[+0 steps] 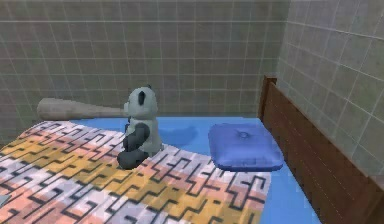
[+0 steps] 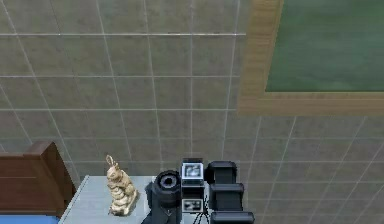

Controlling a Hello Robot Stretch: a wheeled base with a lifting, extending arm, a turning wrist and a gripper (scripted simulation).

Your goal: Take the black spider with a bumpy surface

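My gripper hangs low at the bottom middle of the arm side view, its dark round body left of the two white marked squares. It is at the edge of a small grey table. A beige rabbit statue stands on that table just left of the gripper. I cannot make out the gripper's far end, so I cannot tell whether it holds anything. The arm's dark segments rise from the bottom edge right of it.
A bed with a patterned quilt and blue sheet lies ahead. On it are a panda plush, a blue pillow and a wooden bat. A wooden headboard lines the right. A wood-framed dark panel hangs on the tiled wall.
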